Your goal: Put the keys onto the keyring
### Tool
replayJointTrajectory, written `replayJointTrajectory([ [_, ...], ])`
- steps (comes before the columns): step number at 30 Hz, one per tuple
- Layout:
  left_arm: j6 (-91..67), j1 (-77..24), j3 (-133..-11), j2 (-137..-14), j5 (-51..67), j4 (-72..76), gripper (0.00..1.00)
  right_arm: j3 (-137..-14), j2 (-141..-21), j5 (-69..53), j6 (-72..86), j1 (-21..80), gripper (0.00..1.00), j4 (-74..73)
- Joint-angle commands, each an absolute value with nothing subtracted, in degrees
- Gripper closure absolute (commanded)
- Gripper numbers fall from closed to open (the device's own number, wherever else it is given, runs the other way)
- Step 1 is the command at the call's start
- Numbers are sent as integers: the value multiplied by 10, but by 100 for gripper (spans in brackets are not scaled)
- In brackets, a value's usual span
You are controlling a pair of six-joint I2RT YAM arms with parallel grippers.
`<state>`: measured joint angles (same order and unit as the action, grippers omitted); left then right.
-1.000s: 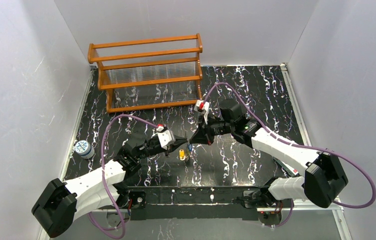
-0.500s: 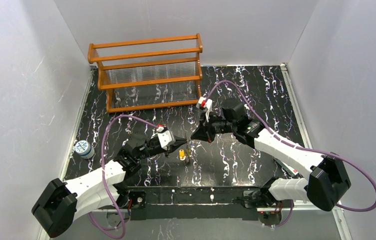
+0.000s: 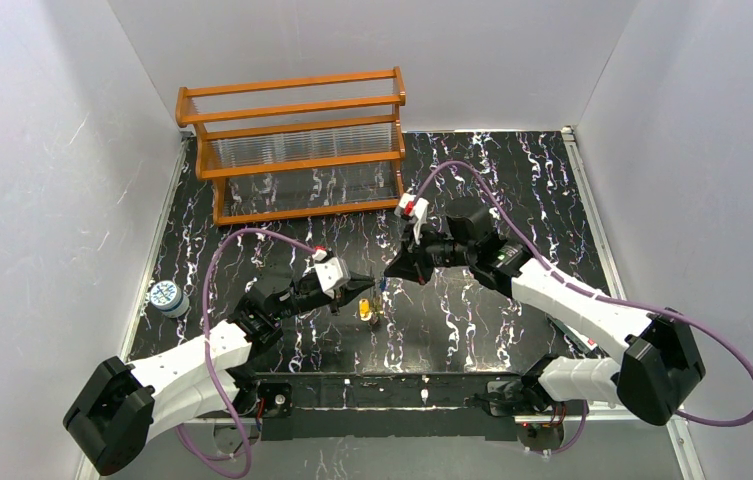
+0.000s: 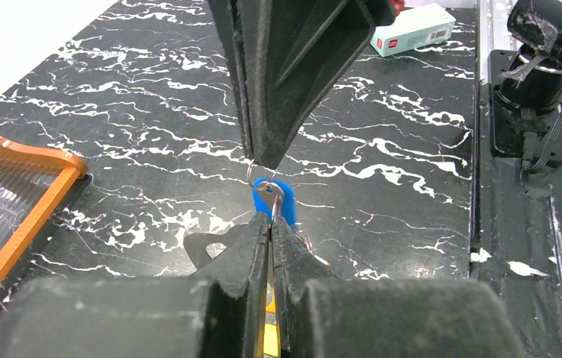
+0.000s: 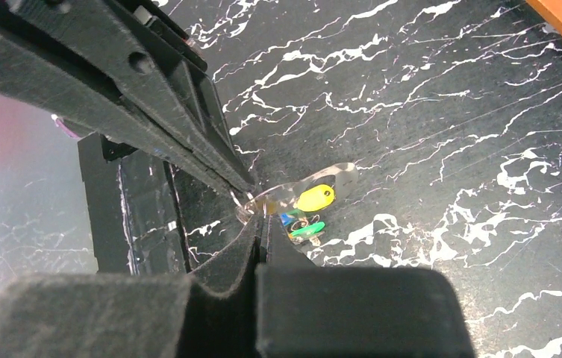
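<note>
My two grippers meet tip to tip over the middle of the black marbled table (image 3: 512,190). The left gripper (image 4: 272,222) is shut on the thin wire of the keyring (image 4: 256,177), right by a blue key (image 4: 283,203). The right gripper (image 5: 263,221) is shut on the same end of the keyring (image 5: 343,172). The loop stretches away as a pale oval with a yellow key (image 5: 315,198) in it. A green key (image 5: 307,229) and the blue key (image 5: 287,218) cluster beside it. From above, the yellow key (image 3: 365,312) hangs below the left gripper (image 3: 368,287) and the right gripper (image 3: 385,277).
An orange wooden rack (image 3: 297,150) with clear slats stands at the back left. A small round blue-and-white tin (image 3: 165,297) sits at the left edge. A white and teal box (image 4: 412,28) lies near the right arm's base (image 4: 535,74).
The right arm's wrist has shifted slightly back and right while its tip stays at the ring. The left arm has barely moved. Both grippers stay shut.
</note>
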<state>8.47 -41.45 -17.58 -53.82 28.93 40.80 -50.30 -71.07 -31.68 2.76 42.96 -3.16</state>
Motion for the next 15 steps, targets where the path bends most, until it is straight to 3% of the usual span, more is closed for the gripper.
replayJointTrajectory([
  [1,40,-418,-187,-532,271,439,100,-500,-676,-326,11,437,99,-5],
  [15,-53,-418,-197,-537,236,442,100,-498,-670,-329,1,446,99,-7],
])
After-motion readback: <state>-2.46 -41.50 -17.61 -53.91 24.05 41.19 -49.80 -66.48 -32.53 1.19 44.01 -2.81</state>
